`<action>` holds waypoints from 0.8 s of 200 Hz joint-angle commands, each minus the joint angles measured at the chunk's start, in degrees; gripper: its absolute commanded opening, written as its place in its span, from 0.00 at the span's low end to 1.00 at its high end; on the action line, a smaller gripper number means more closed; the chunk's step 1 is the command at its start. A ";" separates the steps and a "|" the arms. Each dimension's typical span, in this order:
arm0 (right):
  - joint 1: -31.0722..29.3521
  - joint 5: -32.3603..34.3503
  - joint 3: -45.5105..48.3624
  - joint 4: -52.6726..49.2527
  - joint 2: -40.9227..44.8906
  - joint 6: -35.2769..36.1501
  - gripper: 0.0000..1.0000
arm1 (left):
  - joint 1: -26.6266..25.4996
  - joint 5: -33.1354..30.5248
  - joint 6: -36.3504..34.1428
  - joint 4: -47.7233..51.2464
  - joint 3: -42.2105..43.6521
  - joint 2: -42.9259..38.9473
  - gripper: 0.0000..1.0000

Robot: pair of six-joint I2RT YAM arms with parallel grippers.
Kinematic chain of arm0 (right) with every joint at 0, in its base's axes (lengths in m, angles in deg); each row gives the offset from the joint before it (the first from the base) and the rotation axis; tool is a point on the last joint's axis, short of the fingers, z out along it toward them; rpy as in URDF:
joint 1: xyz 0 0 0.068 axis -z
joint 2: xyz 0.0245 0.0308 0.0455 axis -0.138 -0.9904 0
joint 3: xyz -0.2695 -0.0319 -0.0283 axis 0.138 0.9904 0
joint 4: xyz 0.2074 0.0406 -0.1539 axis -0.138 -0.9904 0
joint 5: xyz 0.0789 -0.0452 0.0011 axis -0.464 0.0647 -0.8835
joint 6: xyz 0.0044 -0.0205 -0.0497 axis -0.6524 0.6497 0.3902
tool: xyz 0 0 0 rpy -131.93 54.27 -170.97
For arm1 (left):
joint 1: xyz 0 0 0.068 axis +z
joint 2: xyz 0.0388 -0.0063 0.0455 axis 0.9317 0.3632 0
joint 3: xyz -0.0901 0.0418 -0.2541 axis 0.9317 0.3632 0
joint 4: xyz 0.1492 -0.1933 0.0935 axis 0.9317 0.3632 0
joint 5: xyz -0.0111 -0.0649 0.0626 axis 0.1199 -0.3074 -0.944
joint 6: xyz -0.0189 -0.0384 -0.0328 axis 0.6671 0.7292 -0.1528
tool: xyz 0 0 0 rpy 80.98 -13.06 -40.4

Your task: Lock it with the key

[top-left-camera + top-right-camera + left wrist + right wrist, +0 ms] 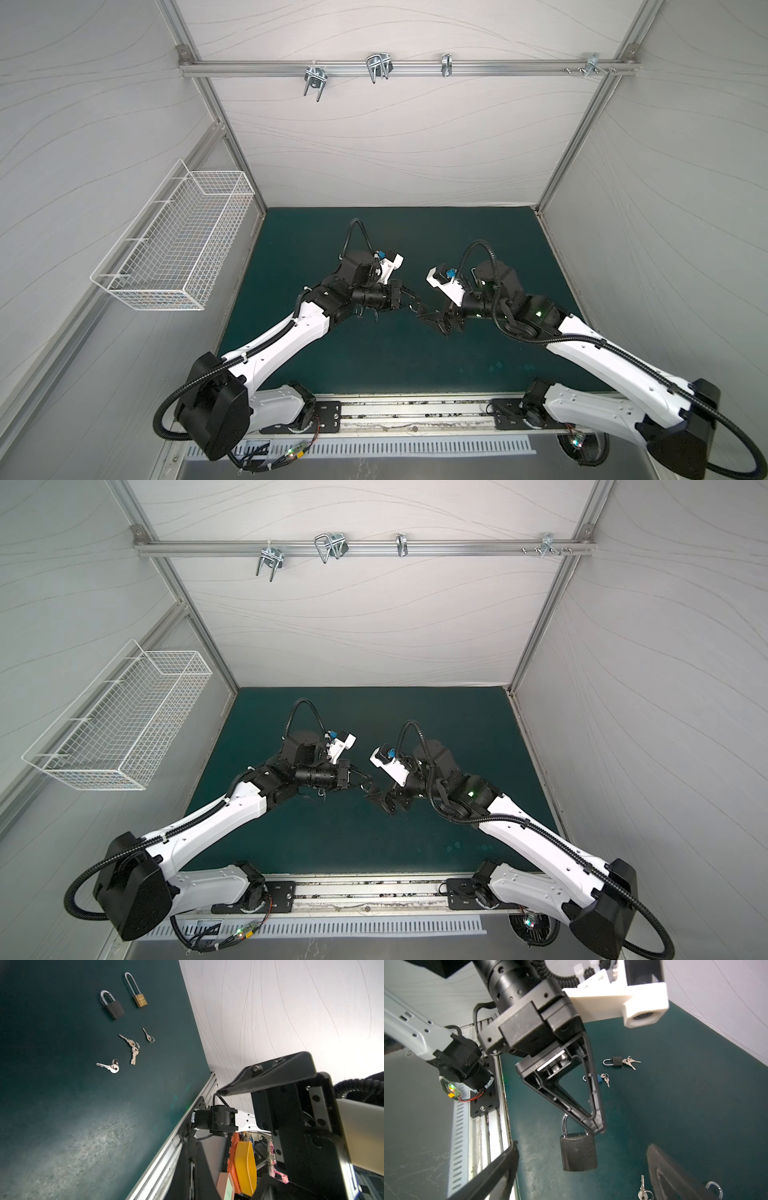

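The left gripper (593, 1127) is clamped tight on the shackle of a black padlock (578, 1151), which hangs in the air above the middle of the dark green mat (374, 365). Only one leg of the shackle shows, so I cannot tell whether it is latched. The right gripper (432, 324) faces it with its jaws spread wide and holds nothing. In the right wrist view the padlock body hangs between its two fingers (496, 1169) and touches neither.

A smaller black padlock (616, 1061) lies on the mat with a bunch of keys (630, 1062) at its base. Beside it is a blue padlock (599, 1078), mostly hidden behind the left gripper. A loose key (642, 1186) lies nearer the right gripper.

The left wrist view shows a brass long-shackle padlock (139, 995) near the mat's edge along the wall, a dark padlock (113, 1006) just beside it, and several key bunches (133, 1049) close by.
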 commanded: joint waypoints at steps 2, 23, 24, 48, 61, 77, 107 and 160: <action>-1.71 3.27 -1.04 -4.00 -0.28 4.68 0.94 | -0.05 2.67 -0.22 -3.36 -3.10 0.42 0.00; -3.30 5.43 -1.41 -4.56 -1.11 5.46 0.93 | -0.08 3.78 0.26 -4.23 -3.13 0.72 0.00; -3.32 5.43 -1.42 -4.56 -1.15 5.47 0.92 | -0.12 3.88 0.29 -4.36 -3.13 0.78 0.00; -4.35 6.60 -2.22 -5.26 -2.26 5.94 0.90 | -0.14 5.48 0.37 -5.03 -3.17 1.02 0.00; -4.77 7.08 -2.55 -5.56 -2.90 6.19 0.88 | -0.27 6.10 0.42 -5.35 -3.13 1.08 0.00; -5.08 7.30 -2.75 -5.53 -3.37 6.26 0.85 | -0.58 6.52 0.50 -5.49 -3.29 1.06 0.00; -5.66 7.52 -3.37 -5.44 -4.20 6.20 0.79 | -0.76 6.89 0.67 -5.50 -3.47 1.17 0.00; -6.58 9.17 -4.12 -5.85 -5.40 6.57 0.62 | -0.78 7.32 0.33 -4.94 -3.65 0.94 0.00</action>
